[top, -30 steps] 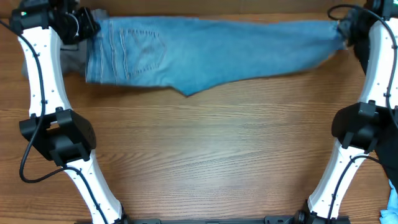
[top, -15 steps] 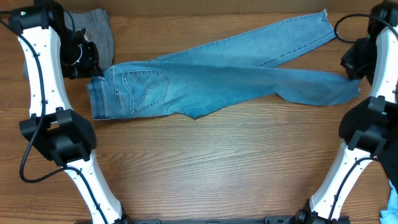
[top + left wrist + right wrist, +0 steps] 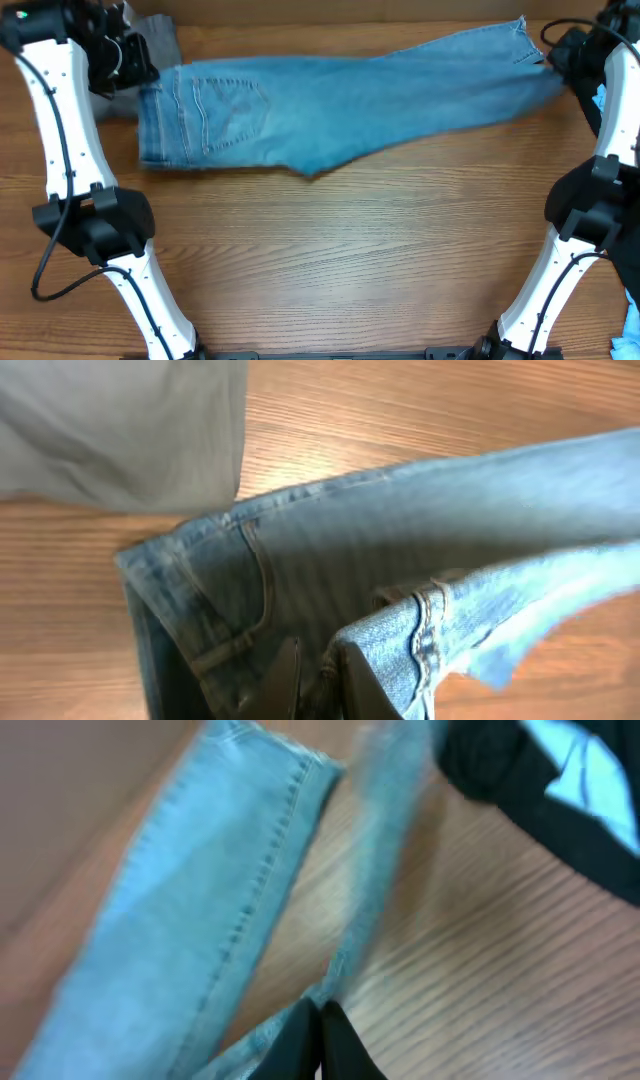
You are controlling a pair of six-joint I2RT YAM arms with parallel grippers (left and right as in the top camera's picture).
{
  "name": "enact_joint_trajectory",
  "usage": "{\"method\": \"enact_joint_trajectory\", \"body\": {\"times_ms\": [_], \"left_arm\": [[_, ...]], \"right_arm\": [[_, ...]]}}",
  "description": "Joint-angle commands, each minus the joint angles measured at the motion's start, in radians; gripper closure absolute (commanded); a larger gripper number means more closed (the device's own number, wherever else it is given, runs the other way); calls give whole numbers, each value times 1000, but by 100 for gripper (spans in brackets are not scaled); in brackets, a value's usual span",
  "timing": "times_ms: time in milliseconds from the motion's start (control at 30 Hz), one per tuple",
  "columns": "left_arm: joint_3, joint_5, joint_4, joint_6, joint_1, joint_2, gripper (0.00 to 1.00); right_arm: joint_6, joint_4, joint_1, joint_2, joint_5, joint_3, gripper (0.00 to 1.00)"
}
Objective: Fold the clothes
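**Jeans spread along far edge of table, pinched at both ends**

Far left corner: grey trousers (image 3: 163,38) lie flat on the table (image 3: 330,250), just beside the waist end of the jeans (image 3: 330,100). Whether the denim overlaps them cannot be told.

Left gripper (image 3: 130,68) sits at the waistband. In the wrist view its jaws (image 3: 318,660) are closed tight on a folded bit of waistband, with denim bunched up between the fingers. The seam and a belt loop are visible next to them.

The jeans are light blue and run lengthwise along the far edge. The waist is at the left, and a stitched back pocket faces up. The legs run right, angling toward the far right corner. A frayed hem shows at the far right end. The cloth near that end is blurred.

Right gripper (image 3: 558,55) is at the leg end. In the wrist view its jaws (image 3: 320,1020) are closed, with a thin edge of one leg drawn up into the tips. The other leg lies flat on the wood beside it.

Near the right edge is a black garment (image 3: 540,790) with bright blue trim, apart from the jeans.
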Motion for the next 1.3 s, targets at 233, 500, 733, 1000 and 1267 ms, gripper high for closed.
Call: {"method": "enact_joint_trajectory", "body": {"times_ms": [233,500,733,1000,1267], "left_arm": [[19,8,-102,21,-41,-135,96],[-461,-10,-75,19,-76,-181,96],[-360,-1,349,-23,-44,-181,96],[3,37,117,34,-15,-182,96],[-328,-74,-100,53,-167,-148,96]], "right_arm": [[-13,-355,-50,-49,119,100,96],[-20,-325,-58,-49,50,-86,96],[-31,272,-59,-50,-292,-48,96],[-69,83,-82,-51,-266,162,96],[-119,-145,-75,-46,-122,-163,96]]}}
